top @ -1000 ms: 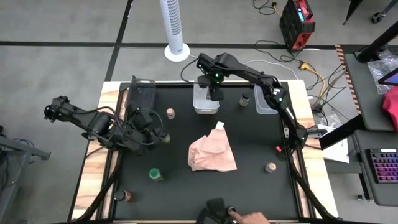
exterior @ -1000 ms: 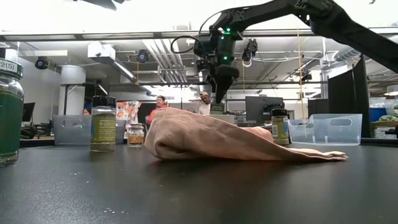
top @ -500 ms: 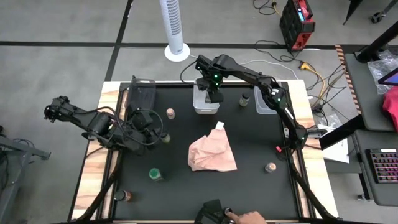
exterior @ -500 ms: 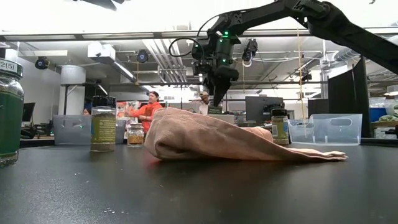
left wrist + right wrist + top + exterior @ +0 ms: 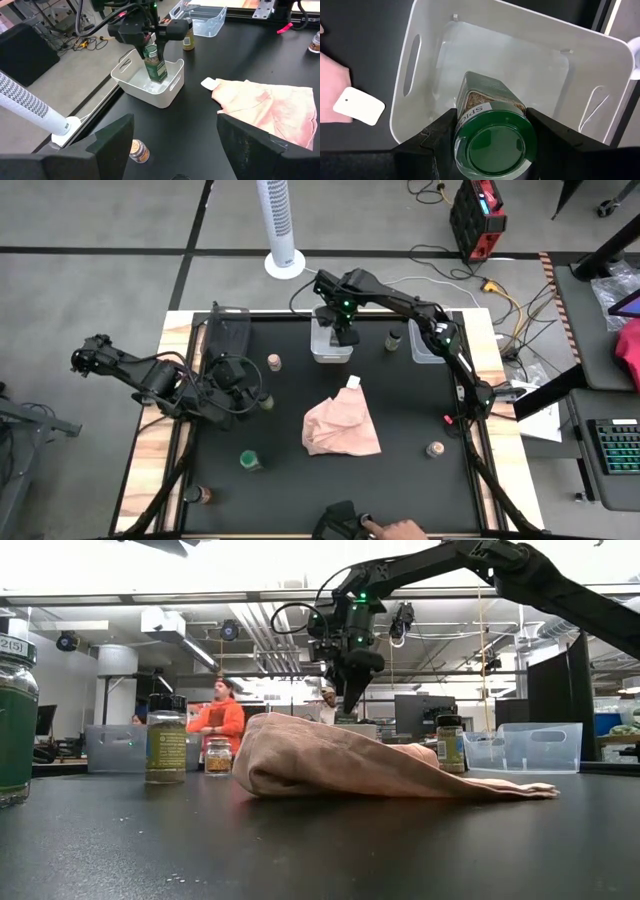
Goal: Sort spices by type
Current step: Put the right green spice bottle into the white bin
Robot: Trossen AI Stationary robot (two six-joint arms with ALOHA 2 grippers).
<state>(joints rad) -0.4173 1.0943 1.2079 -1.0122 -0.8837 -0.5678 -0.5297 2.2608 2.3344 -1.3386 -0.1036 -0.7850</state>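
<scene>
My right gripper point(image 5: 345, 323) is at the far middle of the table, over a white handled bin point(image 5: 331, 348), shut on a green-lidded spice jar point(image 5: 154, 62). The jar's lower end is inside the bin's walls. My left gripper point(image 5: 175, 145) is open and waits near the table's left side, with a small jar point(image 5: 266, 402) beside it. Other jars stand upright on the black table: a tan-lidded one point(image 5: 273, 362), a green-lidded one point(image 5: 250, 461), a dark-lidded one point(image 5: 394, 338), one near the right edge point(image 5: 435, 449) and one at the near left corner point(image 5: 203, 494). My right gripper pinches the jar at its top end, one finger on either side just below the green lid point(image 5: 495, 145). The fingers come from above, pointing down. The jar hangs slightly tilted with its base point(image 5: 159, 76) down in the white bin; I cannot tell whether it touches the floor.
A crumpled pink cloth point(image 5: 343, 425) with a white tag lies in the middle of the table. A clear bin point(image 5: 428, 345) sits at the far right and a dark bin point(image 5: 228, 335) at the far left. People move in the room beyond the table.
My right gripper has sunk a little toward the white bin, the jar still in its hold. My left arm has kept still.
</scene>
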